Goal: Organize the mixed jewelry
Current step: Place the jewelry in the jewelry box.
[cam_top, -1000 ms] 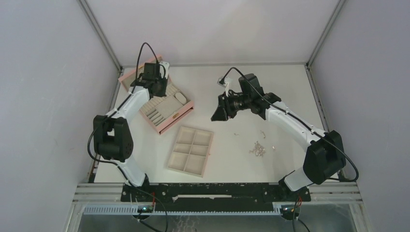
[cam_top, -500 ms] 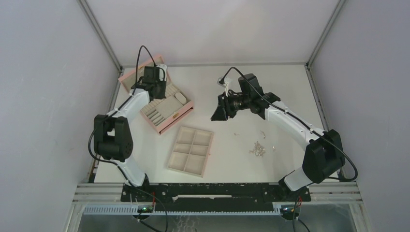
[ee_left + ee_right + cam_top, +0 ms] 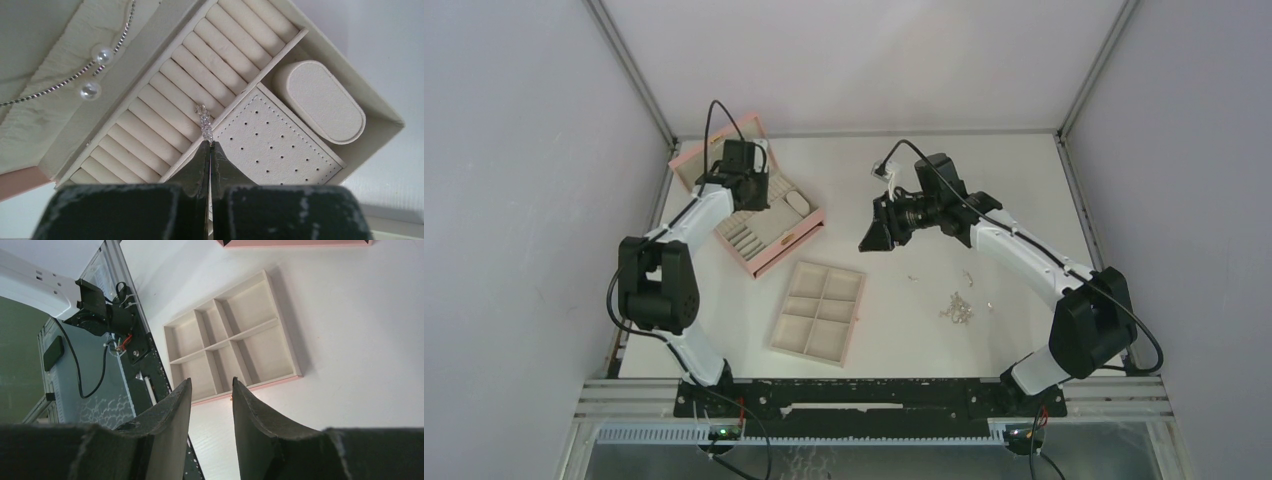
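Note:
My left gripper (image 3: 210,145) is shut on a tiny sparkling silver piece (image 3: 204,120) that sticks out past its tips. It hangs over the cream ring rolls (image 3: 170,107) of the open pink box (image 3: 790,248), beside the perforated pad (image 3: 272,142). In the top view the left gripper (image 3: 746,188) sits above that box. More mixed jewelry lies on the table: a small chain cluster (image 3: 958,310) and loose bits (image 3: 913,277) (image 3: 967,275). My right gripper (image 3: 874,236) (image 3: 211,383) hovers open and empty, high over the table.
A beige six-compartment tray (image 3: 856,312) (image 3: 250,386) lies in front of the pink box. In the box lid a thin chain (image 3: 55,87) with two pearls (image 3: 103,55) rests. A padded oval cushion (image 3: 320,102) fills one box corner.
The left wrist has shifted slightly over the pink box while holding the silver piece. The right arm has stayed put.

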Motion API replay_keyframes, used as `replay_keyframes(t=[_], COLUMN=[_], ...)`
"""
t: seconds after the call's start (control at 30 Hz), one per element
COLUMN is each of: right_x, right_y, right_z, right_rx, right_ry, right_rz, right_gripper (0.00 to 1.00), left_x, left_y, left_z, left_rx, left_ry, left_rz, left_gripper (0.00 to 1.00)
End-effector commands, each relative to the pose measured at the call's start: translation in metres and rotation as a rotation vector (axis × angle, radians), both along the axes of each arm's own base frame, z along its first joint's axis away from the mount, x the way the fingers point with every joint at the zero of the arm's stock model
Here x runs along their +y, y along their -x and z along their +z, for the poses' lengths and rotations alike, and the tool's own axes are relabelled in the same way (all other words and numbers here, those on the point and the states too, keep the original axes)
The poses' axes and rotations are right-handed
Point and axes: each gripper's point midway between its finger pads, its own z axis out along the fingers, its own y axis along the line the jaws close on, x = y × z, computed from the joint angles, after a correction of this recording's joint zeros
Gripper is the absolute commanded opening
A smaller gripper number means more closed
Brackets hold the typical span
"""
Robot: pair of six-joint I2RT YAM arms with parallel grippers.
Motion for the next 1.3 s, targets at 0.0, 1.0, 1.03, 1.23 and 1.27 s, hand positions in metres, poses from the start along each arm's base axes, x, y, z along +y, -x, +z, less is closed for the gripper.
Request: replay_keyframes(t=[0.0,1.0,1.03,1.23,1.27], right_x=[0.007,0.008,0.008,0.009,0.009], right_y=[-0.005,-0.002,-0.002,-0.002,-0.002], right_z=[0.013,0.006,0.006,0.006,0.006], right_rx=[-0.041,-0.029,-0.028,-0.028,-0.029], right_ry=[-0.023,-0.008,-0.008,-0.010,-0.011], right_rz=[0.015,0.031,0.031,0.034,0.033], right_gripper=[0.44,0.43,0.43,0.43,0.43], left_x=[-0.003,-0.009,-0.009,-0.004,-0.005], left_y=[0.004,0.003,0.002,0.002,0.004], left_z=[-0.003,-0.013,-0.013,-0.011,-0.011], left_rx=[0.002,-0.004,-0.008,-0.017,-0.015], left_ry=[0.002,-0.031,-0.033,-0.055,-0.056], left_rz=[0.007,0.009,0.009,0.018,0.015], left_gripper=[0.00,0.00,0.00,0.00,0.00])
